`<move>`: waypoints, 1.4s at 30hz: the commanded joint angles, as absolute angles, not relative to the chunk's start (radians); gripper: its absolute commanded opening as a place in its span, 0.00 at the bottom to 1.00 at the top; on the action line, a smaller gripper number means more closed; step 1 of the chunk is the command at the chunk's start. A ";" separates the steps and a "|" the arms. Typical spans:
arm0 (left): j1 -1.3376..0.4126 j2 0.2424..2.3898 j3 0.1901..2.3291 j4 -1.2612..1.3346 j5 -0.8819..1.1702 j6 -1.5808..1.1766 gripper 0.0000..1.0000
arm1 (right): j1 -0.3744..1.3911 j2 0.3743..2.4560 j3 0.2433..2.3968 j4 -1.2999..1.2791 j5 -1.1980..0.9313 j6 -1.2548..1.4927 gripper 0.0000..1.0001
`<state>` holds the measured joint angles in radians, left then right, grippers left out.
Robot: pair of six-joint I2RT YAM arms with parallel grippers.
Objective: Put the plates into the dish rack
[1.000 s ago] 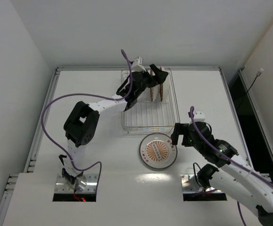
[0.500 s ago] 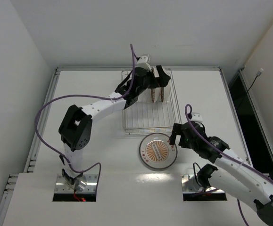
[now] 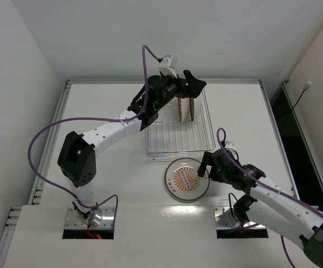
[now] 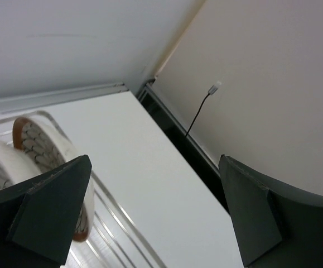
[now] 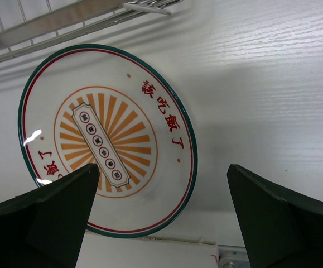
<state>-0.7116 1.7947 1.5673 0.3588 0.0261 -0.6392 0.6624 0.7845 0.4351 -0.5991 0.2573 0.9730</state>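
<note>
The large sunburst plate (image 3: 186, 178) lies flat on the table just in front of the dish rack (image 3: 197, 139). It fills much of the left half of the right wrist view (image 5: 108, 139). My right gripper (image 3: 205, 166) is open above the plate's right edge and holds nothing. Two smaller plates (image 3: 185, 108) stand upright on edge in the rack's tines. They also show in the left wrist view (image 4: 44, 151). My left gripper (image 3: 192, 88) is open and empty, raised above the rack's far end near those plates.
The rack's front rim (image 5: 66, 19) shows at the top of the right wrist view. The table's right edge has a dark gap (image 3: 287, 125) beside the wall. A small white plug on a cable (image 4: 214, 87) hangs on the right wall.
My left gripper has lifted up and back from the two standing plates, its arm stretching further. My right gripper has moved down and left toward the sunburst plate.
</note>
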 commanded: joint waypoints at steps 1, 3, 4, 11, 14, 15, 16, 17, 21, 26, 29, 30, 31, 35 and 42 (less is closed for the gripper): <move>-0.704 1.698 1.511 0.407 0.046 -0.609 0.99 | 0.658 0.765 0.414 -0.591 0.259 1.026 0.98; -0.704 1.630 1.499 0.407 0.058 -0.571 0.99 | 0.649 0.755 0.396 -0.568 0.233 1.064 0.97; -0.704 1.606 1.499 0.390 0.058 -0.555 0.99 | 0.649 0.755 0.375 -0.557 0.221 1.078 0.97; -0.704 1.376 1.421 0.217 -0.093 -0.324 0.99 | 0.649 0.804 0.198 -0.338 0.040 1.239 0.92; -0.695 1.290 1.359 0.169 -0.222 -0.224 0.99 | 0.649 0.792 0.198 -0.337 0.066 1.249 0.89; -0.695 1.272 1.341 0.158 -0.276 -0.206 0.99 | 0.649 0.792 0.198 -0.328 0.066 1.249 0.87; -0.695 1.256 1.322 0.158 -0.332 -0.193 0.99 | 0.649 0.792 0.187 -0.310 0.066 1.259 0.87; -0.695 1.243 1.293 0.149 -0.418 -0.193 0.99 | 0.638 0.792 0.175 -0.298 0.057 1.259 0.85; -0.684 1.210 1.301 0.094 -0.433 -0.160 0.99 | 0.638 0.813 0.175 -0.253 0.048 1.259 0.67; -0.597 1.168 1.309 -0.109 -0.495 -0.169 0.99 | 0.628 0.833 0.175 -0.212 0.038 1.259 0.27; -0.581 1.097 1.136 -0.025 -0.612 -0.164 0.99 | 0.627 0.854 0.175 -0.212 0.038 1.259 0.01; -0.572 1.045 1.061 -0.008 -0.630 -0.176 0.99 | 0.627 0.854 0.175 -0.212 0.038 1.259 0.00; -0.572 1.020 1.030 0.021 -0.646 -0.186 0.99 | 0.627 0.854 0.175 -0.212 0.038 1.259 0.00; -0.572 0.953 0.971 0.043 -0.681 -0.186 0.99 | 0.627 0.784 0.186 -0.291 0.051 1.229 0.00; -0.572 0.949 0.931 0.064 -0.758 -0.186 0.99 | 0.640 0.543 0.279 -0.483 0.104 1.111 0.00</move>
